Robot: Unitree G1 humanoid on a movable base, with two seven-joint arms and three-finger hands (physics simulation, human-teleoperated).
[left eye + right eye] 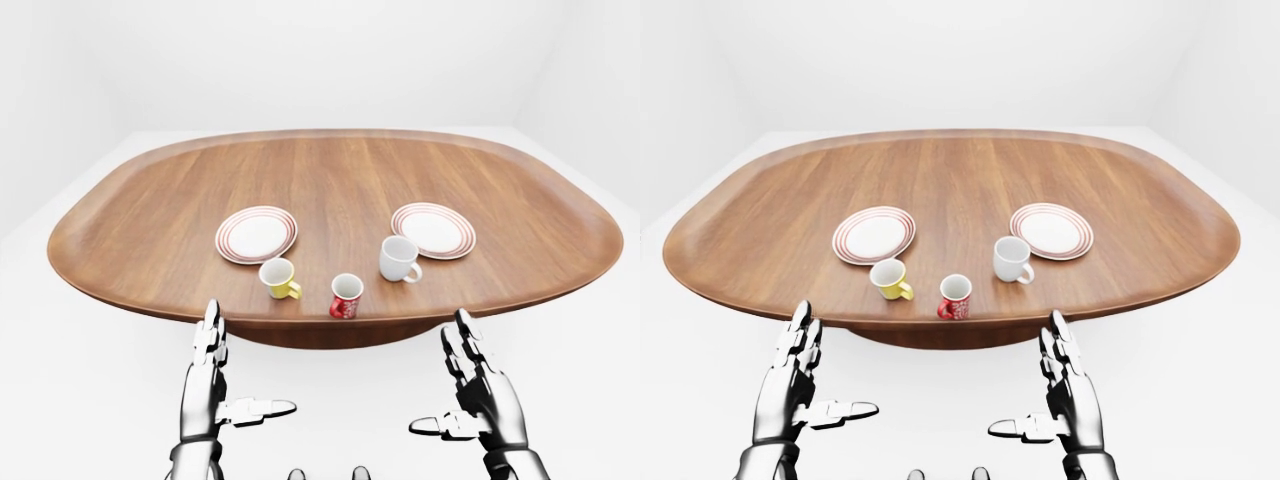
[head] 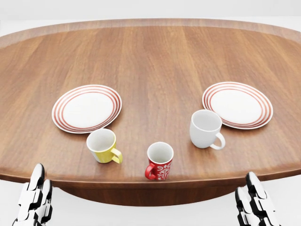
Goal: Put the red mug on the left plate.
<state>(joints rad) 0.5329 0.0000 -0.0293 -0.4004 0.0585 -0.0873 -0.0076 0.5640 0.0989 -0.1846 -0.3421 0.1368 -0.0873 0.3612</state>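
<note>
1. Red mug (image 2: 159,161) stands upright at the table's (image 2: 155,56) near edge, held by neither hand.
2. Left hand (image 1: 212,384) and right hand (image 1: 478,393) hover below that edge, fingers spread and released, thumbs pointing inward.
3. Yellow mug (image 2: 103,146) sits just left of the red one, white mug (image 2: 206,129) to its right.
4. Left plate (image 2: 87,108) lies beyond the yellow mug; right plate (image 2: 237,105) touches the white mug's far side.

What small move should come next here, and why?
Probably keep shifting the body left, both hands low, to bring the red mug in front of the right hand. Both hands hang open below the table edge, the right hand too, and hold nothing. The mug stands upright near that edge, handle to the head view's left, with the left plate up and left of it.
</note>
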